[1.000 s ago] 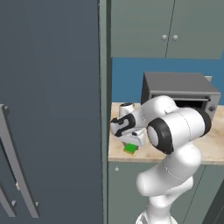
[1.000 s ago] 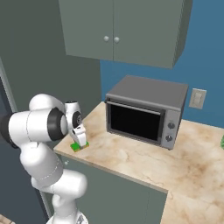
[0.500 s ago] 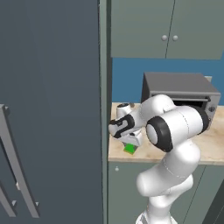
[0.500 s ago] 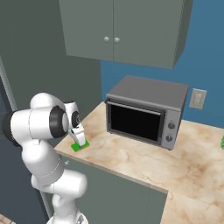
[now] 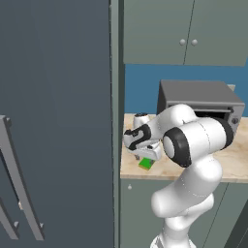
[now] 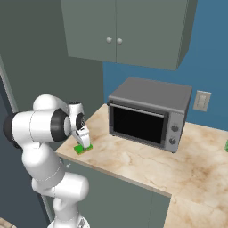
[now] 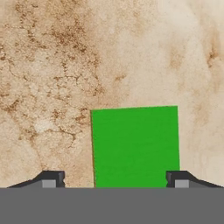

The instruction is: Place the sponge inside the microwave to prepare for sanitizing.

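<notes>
A white robot arm bends low over the left end of a marble-patterned counter (image 6: 147,164), its gripper (image 7: 115,178) poised directly above the sponge (image 7: 135,146). Seen from the hand, the two dark fingertips (image 7: 50,179) stand well apart, one off each side of the green block, with bare counter showing between the left tip and the sponge's edge; nothing is clamped. The sponge (image 6: 83,148) lies flat near the counter's front edge, beside a tall dark panel (image 5: 58,121). A grey box oven (image 6: 149,113) sits farther along the counter with its dark glass door shut, below grey wall cabinets (image 6: 124,31) and against a blue wall. From the left base view the sponge (image 5: 146,164) peeks out beneath the wrist.
</notes>
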You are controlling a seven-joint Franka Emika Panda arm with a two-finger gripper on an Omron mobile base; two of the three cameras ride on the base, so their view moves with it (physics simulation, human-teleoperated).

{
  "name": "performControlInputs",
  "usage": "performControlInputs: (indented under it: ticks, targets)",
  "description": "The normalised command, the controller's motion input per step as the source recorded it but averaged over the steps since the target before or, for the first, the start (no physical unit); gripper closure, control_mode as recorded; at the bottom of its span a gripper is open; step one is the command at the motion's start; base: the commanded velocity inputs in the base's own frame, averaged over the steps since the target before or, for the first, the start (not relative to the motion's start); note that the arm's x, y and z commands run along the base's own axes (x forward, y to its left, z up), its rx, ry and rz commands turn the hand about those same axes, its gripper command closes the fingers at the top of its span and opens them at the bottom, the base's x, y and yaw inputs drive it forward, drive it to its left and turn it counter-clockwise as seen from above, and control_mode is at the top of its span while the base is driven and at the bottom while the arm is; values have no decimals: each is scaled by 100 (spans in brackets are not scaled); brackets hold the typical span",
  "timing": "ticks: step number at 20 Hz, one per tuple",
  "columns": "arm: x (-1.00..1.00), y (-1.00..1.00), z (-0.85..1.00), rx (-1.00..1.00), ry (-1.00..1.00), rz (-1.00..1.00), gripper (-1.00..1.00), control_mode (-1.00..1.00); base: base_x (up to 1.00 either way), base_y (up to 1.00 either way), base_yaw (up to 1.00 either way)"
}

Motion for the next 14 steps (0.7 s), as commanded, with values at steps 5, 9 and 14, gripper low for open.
performControlInputs:
  ticks: [5, 9, 14]
  targets:
    - [0, -9, 0, 2, 0, 0, -100, -100, 0, 0, 0]
    - [0, 0, 0, 2, 0, 0, -100, -100, 0, 0, 0]
    - [-6, -1, 0, 0, 0, 0, -100, -100, 0, 0, 0]
